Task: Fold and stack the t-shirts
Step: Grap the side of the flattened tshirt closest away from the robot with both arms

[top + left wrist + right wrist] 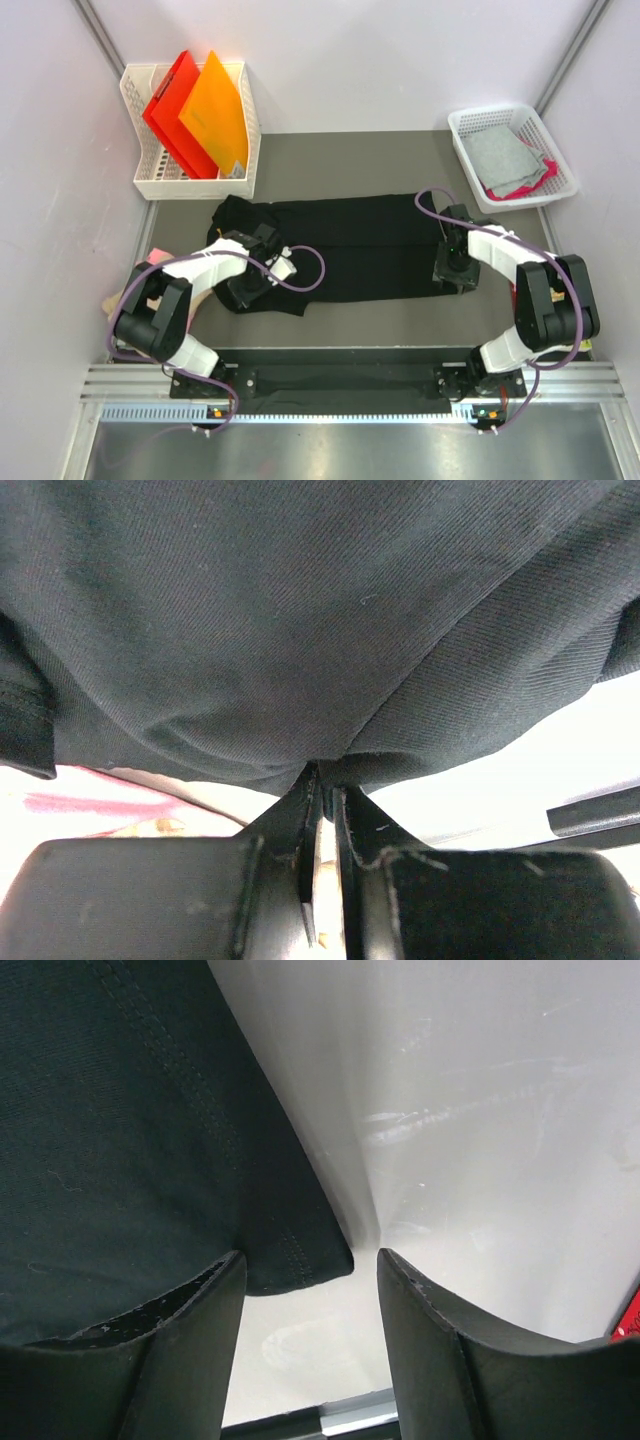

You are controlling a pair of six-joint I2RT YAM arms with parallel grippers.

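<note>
A black t-shirt [360,250] lies spread across the middle of the table, bunched at its left end. My left gripper [248,288] is at that bunched end. In the left wrist view the left gripper [325,775] has its jaws pinched on a fold of the black cloth [300,610], which hangs over them. My right gripper [452,272] is at the shirt's right end. In the right wrist view the right gripper [311,1265] stands open, with the shirt's hemmed corner [300,1255] lying just past its left finger [190,1330] and nothing held.
A white rack [140,130] at the back left holds a red folder [175,105] and an orange folder [215,110]. A white basket [470,125] at the back right holds grey cloth [505,155] and pink cloth [530,185]. Something tan and pink [150,290] lies under the left arm.
</note>
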